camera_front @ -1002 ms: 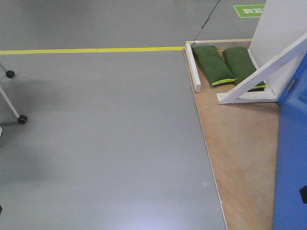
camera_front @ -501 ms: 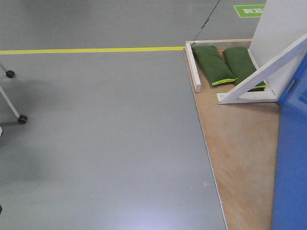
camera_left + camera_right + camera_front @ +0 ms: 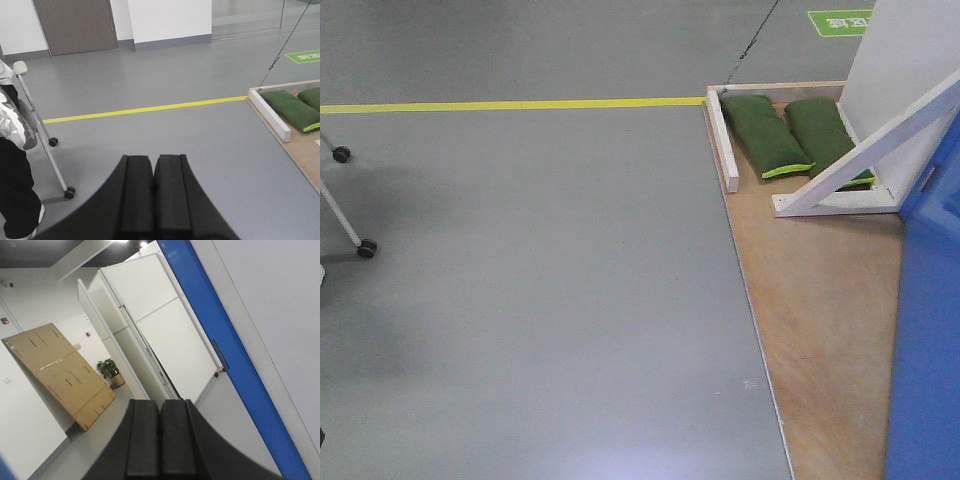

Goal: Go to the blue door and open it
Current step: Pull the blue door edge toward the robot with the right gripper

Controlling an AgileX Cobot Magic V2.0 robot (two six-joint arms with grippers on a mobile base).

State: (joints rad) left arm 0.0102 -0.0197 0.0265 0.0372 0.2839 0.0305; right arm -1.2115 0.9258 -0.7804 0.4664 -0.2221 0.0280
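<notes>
Pressed together and empty: left gripper (image 3: pixel 153 164) and right gripper (image 3: pixel 160 407) (blue door (image 3: pixel 930 330) near right, 2 green sandbags (image 3: pixel 762 133) farther back).

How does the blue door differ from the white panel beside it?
The blue door is bright blue, the white panel plain white. The white panel has a diagonal white brace and green sandbags at its foot; the blue door shows neither. Both are flat upright panels by the wooden platform.
</notes>
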